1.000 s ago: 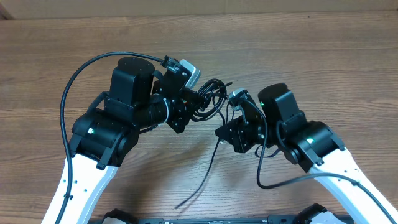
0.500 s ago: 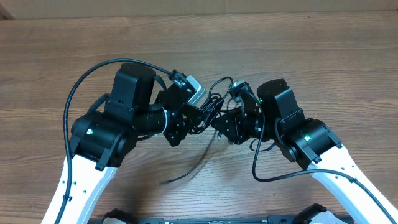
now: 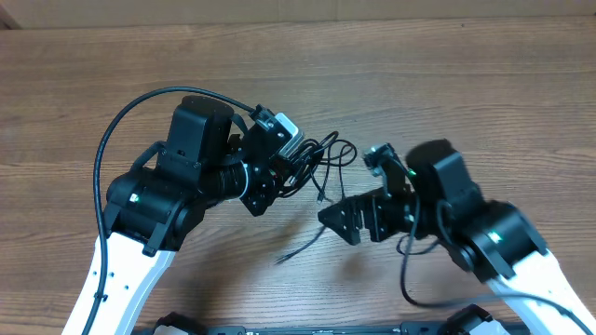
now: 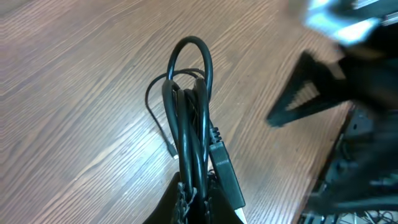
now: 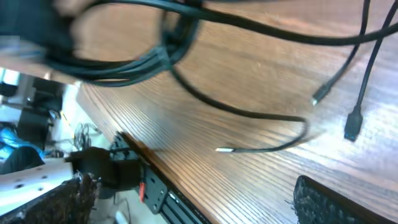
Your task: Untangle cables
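The cables (image 3: 315,156) were bunched into a tangle of black loops clamped between the closed fingers of the left end effector (image 3: 291,169), with the loops fanning out past its tips and held above the table (image 3: 466,84). In the left wrist view the same cables (image 4: 188,118) rose straight out of the left end effector (image 4: 193,200) in several tight, overlapping hoops. A black rectangular plug (image 4: 225,174) lay just beside its fingers, and a thin loose end (image 4: 171,149) curled off to one side. One free strand (image 3: 303,244) dropped from the left end effector's grip toward the near edge of the table, where its tip hung above the wood. The right end effector (image 3: 337,223) stood apart from the left end effector, on the right arm's side and nearer the table's front edge, with its fingers spread wide and nothing between them. In the right wrist view the bundle (image 5: 143,56) crossed the top of the frame, blurred. Below it a silvery-tipped end (image 5: 224,149) and a small black plug (image 5: 352,124) lay or hung near the wood, clear of the right end effector (image 5: 196,199).
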